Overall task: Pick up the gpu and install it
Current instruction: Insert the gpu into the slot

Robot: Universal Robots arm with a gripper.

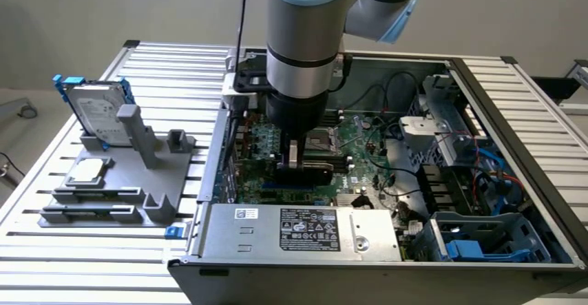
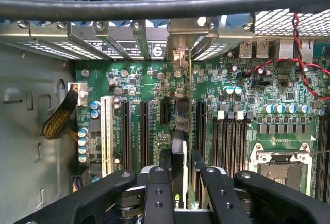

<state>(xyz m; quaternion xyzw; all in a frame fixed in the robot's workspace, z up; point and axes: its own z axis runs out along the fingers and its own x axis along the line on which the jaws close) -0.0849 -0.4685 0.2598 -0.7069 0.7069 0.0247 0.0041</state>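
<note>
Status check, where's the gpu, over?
Gripper shut on gpu, card upright at motherboard expansion slots inside the case. Red wires lie apart from it.

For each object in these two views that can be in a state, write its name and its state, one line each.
Thin black gpu card: upright on edge, clamped in the tool at the green motherboard's slots.
Black two-fingered tool: shut on the card.
Grey metal computer case: open, insides exposed.
Silver hard drive in blue frame: standing upright in the grey holder.
Small square silver processor chip: lying flat on that holder.
</note>
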